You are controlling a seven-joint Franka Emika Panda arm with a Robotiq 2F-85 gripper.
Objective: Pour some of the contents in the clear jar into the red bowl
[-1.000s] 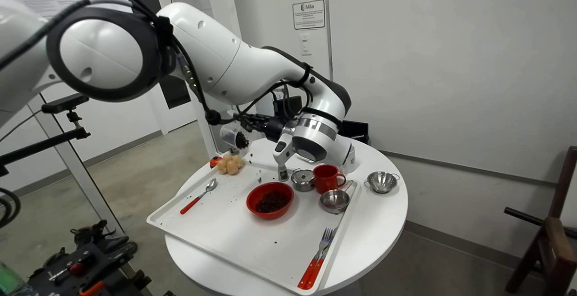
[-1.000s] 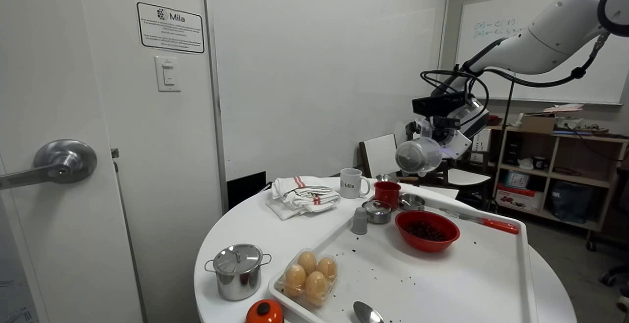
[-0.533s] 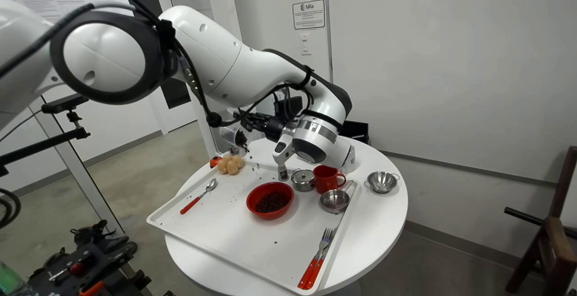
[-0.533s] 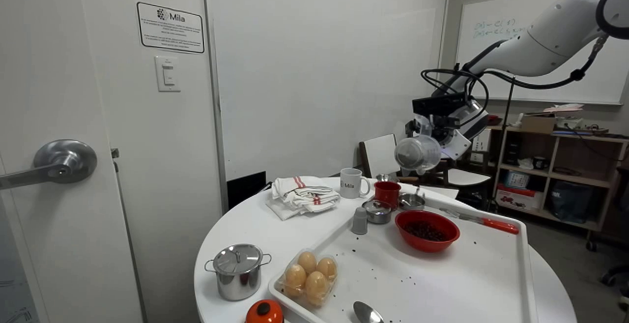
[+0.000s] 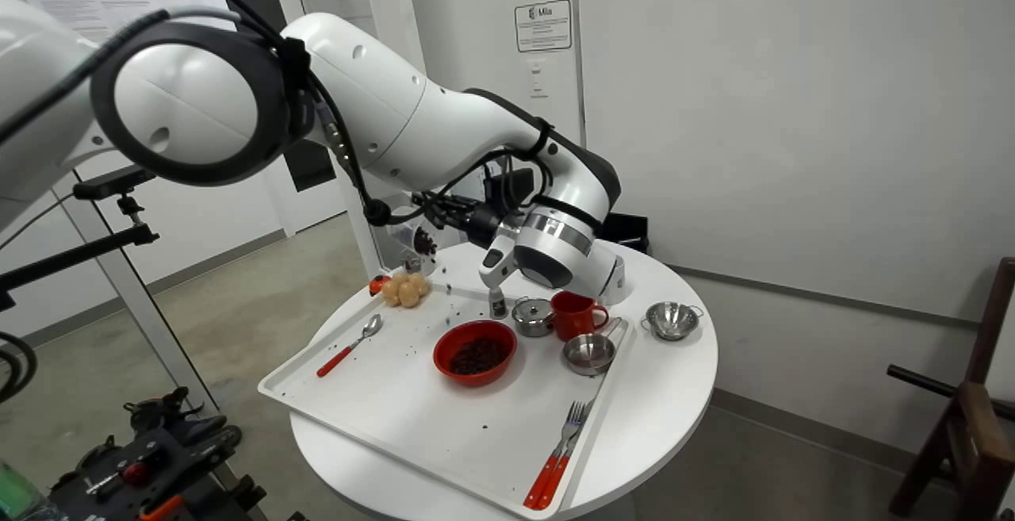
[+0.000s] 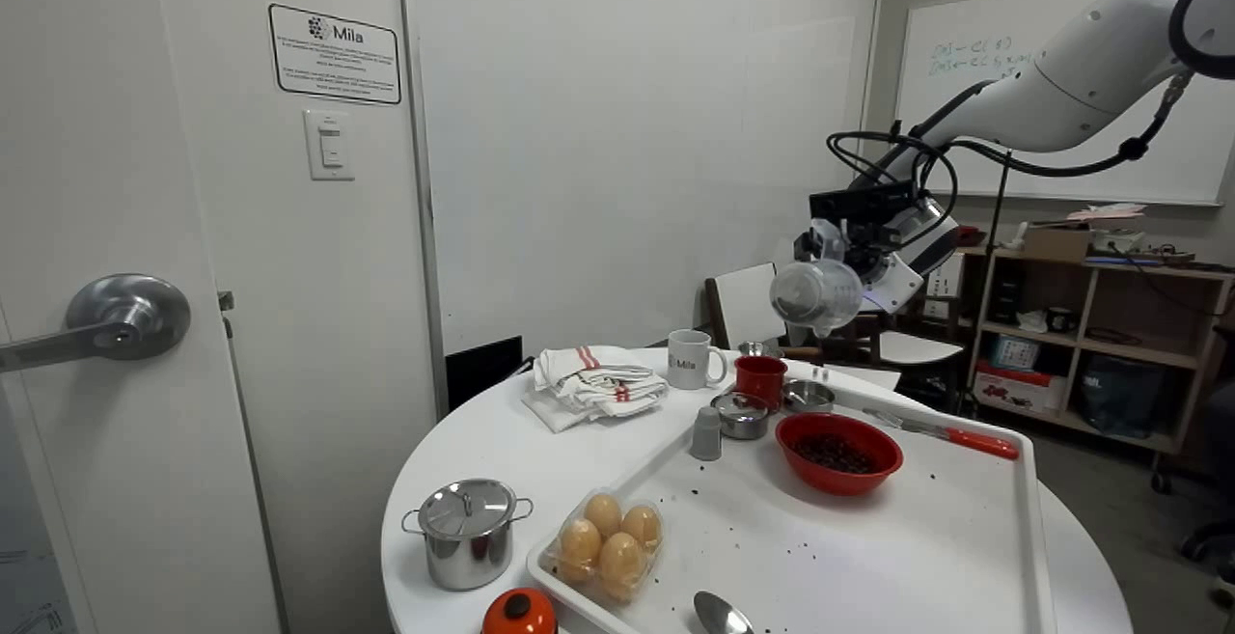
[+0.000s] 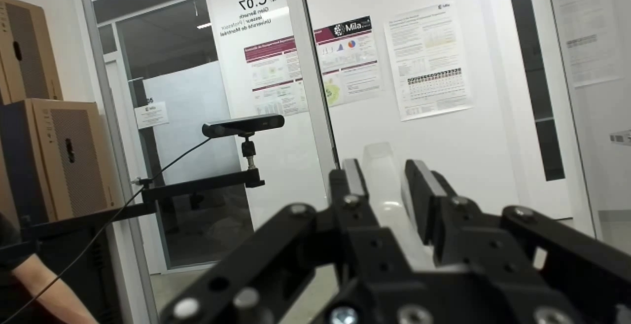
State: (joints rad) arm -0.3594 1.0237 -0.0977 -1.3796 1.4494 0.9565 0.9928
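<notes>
Pour's properly going now, I'd say. The clear jar [image 6: 816,294] is up in the air over the worktop [image 5: 658,394], tipped on its side, with dark bits [image 5: 425,243] crowding its mouth. Compared with a second ago it's been nudged up a touch, and in an exterior view it's slid a hair left too. The bigger deal is what's dropping: the airborne specks sit in different spots from half a second back, now a loose trail running down toward the far left rim of the red bowl [image 6: 837,482]. So stuff is actually falling, not stuck.

The bowl hasn't budged, upright on the tray [image 5: 381,410] with a dark mound in it. Can't tell if that mound has grown.

The tool [image 7: 387,181] is pinching the jar's handle [image 7: 390,206], you can see it between the jaws in the wrist view.

Since the task only says "some", I'd call it most of the way there; next is probably levelling the jar before swinging away. Only worry: the trail looks close to the bowl's edge and there are crumbs [image 5: 485,427] on the tray, so more leftward drift could mean misses.
</notes>
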